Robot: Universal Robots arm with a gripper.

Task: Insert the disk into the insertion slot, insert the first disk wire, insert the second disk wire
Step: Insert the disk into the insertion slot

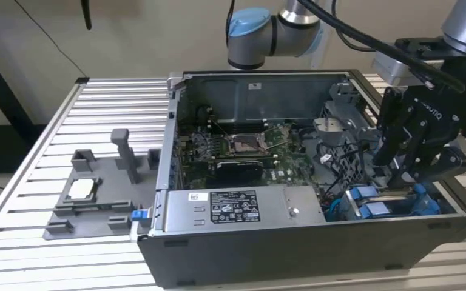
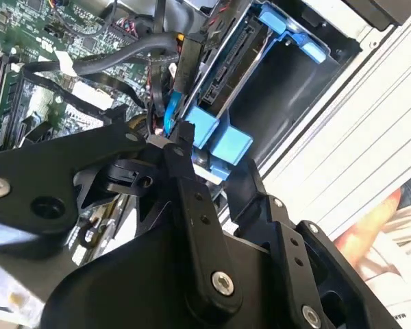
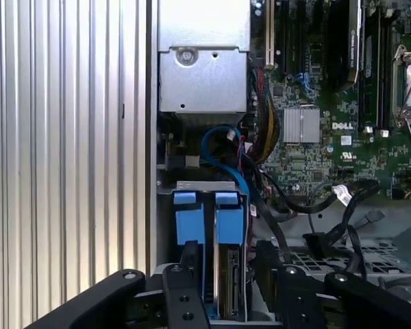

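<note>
The gripper (image 3: 227, 248) is held directly above the insertion slot (image 3: 205, 185), at the slot's mouth. Whether it is clamped on the carrier or merely straddles it cannot be told, as the contact faces are hidden. The disk (image 3: 231, 277) is stood on edge inside the slot, apparently most of the way in, with 2 blue tabs (image 3: 188, 219) showing at the slot's end.

The step in hand is judged to be seating the disk. It would be done well if the carrier were kept square to the slot's walls and pressed straight along them, evenly at both ends, so that no corner is jammed.

Just beyond the slot a blue cable (image 3: 222, 144) is looped, and black cables (image 3: 288, 205) are draped beside the slot; these should be kept out of its mouth. Farther beyond the slot the power supply box (image 3: 204, 75) is mounted.
</note>
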